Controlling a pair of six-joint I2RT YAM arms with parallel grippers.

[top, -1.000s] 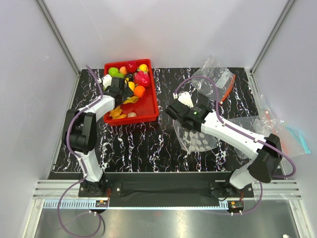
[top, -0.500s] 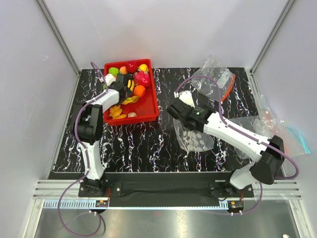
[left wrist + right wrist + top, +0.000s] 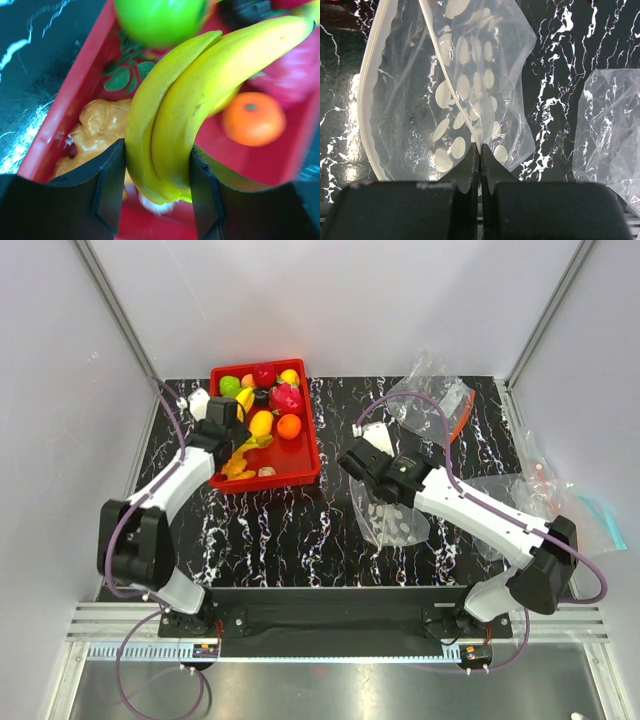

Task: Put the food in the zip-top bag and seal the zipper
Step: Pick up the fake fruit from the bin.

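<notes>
Two smooth, glossy yellow curves form banana bunch, wedged between matte black fingers of left gripper, both touching it, over red tray. Right gripper: tips pressed together, pinching crinkly clear dotted zip-top bag; whitish zipper bowed leftward. Black white-veined marble table, white walls.

crowded red tray, table middle open

Jaws clasp the banana bunch on both sides — green apple beyond, orange at right.
</notes>
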